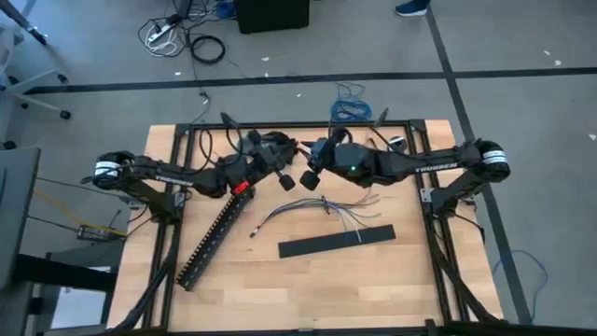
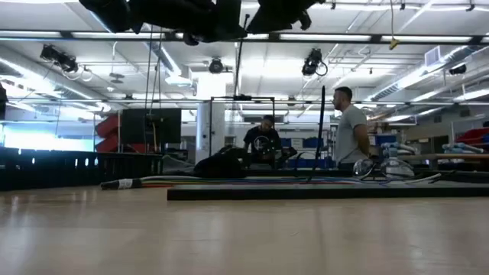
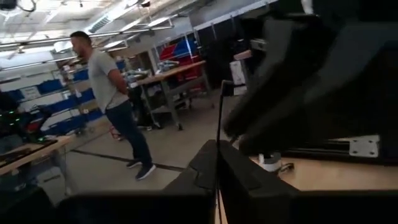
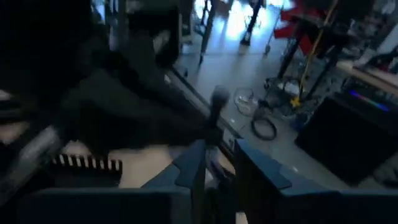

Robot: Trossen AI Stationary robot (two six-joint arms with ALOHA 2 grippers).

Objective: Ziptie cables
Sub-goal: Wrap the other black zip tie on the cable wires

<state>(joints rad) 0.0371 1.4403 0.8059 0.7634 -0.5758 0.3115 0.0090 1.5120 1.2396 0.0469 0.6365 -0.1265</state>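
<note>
Desk (image 1: 308, 289): light wood top, dark frame rails along left, right and far edges. Lying on it: cables (image 1: 317, 207), a loose bundle of thin wires near centre, right ends fanned apart; flat black bar (image 1: 337, 241) just nearer than the bundle, slightly tilted; long black slotted duct (image 1: 213, 238) on the left, running diagonally, with a red piece at its far end.

Dark jointed arms, white bands, TROSSEN lettering.

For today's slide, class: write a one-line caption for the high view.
Both grippers, left and right, meet above the cables lying loose on the table.
</note>
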